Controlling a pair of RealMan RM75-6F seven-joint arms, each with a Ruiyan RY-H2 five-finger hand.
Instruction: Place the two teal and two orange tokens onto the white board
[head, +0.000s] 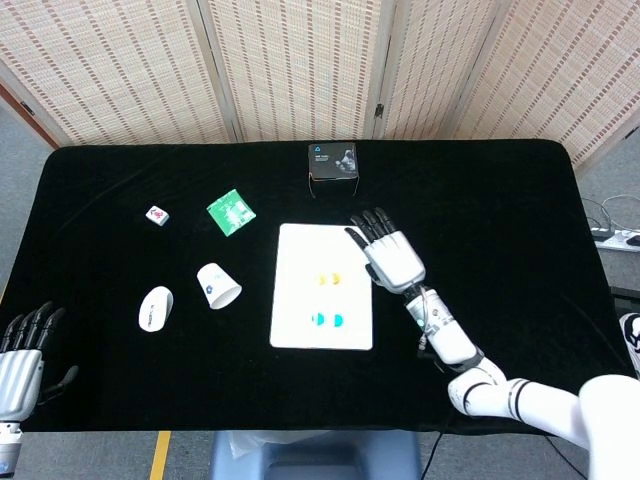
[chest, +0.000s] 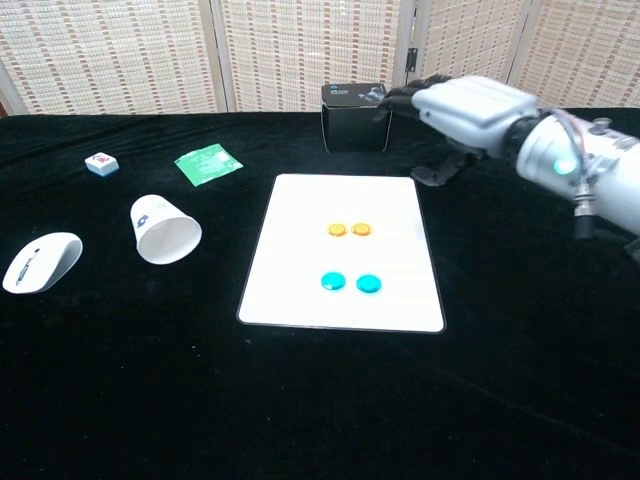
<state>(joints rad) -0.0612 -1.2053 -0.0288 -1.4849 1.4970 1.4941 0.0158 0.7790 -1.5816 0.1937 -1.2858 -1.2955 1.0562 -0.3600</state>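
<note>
Right hand (head: 391, 257) hovers empty, fingers spread, just right of my white board (chest: 300, 300); both orange tokens (chest: 349, 229) and teal tokens (chest: 346, 283) sit on it.

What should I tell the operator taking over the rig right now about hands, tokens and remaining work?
Right robot hand: open, holding nothing, raised off the white board near its far right corner.
Left robot hand: open, idle at the table's near left edge.
Two orange tokens lie side by side mid-board; two teal tokens sit side by side nearer the front edge.
Done: all four tokens are on the board.
Left: nothing to place; probably just park the right arm.
</note>
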